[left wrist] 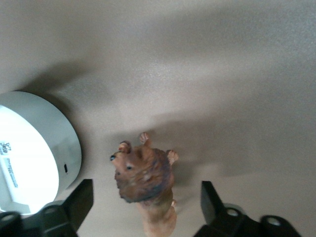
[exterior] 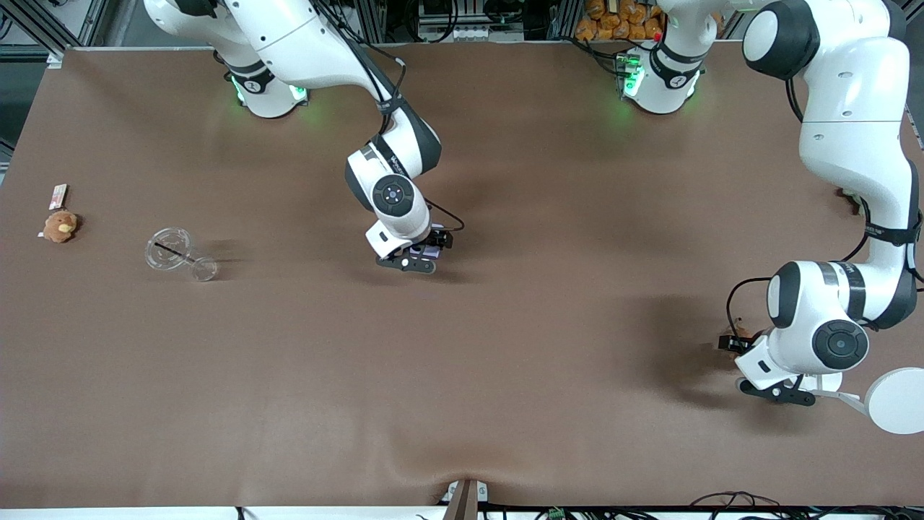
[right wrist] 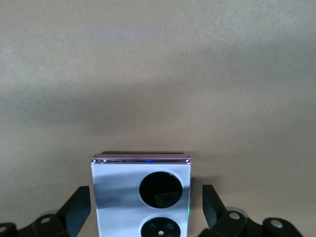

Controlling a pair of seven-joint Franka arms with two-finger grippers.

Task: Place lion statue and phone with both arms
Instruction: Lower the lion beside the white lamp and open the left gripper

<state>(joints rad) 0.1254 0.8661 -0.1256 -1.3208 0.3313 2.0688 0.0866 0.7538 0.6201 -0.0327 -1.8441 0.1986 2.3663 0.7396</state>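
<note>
The lion statue [left wrist: 145, 180], small and brown with a darker mane, rests on the brown table between the fingers of my left gripper [left wrist: 145, 200]. The jaws stand open with a gap on each side of it. In the front view this gripper [exterior: 738, 344] is low at the left arm's end of the table, and only a bit of the lion [exterior: 723, 341] shows. The pale lavender phone [right wrist: 140, 197], with two black circles, rests on the table between the open fingers of my right gripper [right wrist: 146, 200]. In the front view this gripper [exterior: 432, 247] and the phone [exterior: 431, 253] are near the table's middle.
A white round disc [left wrist: 34, 153] sits right beside the lion, and another white disc [exterior: 897, 401] lies nearer the front camera. At the right arm's end are a clear glass on its side [exterior: 177, 253], an orange-brown plush toy [exterior: 60, 226] and a small card [exterior: 58, 195].
</note>
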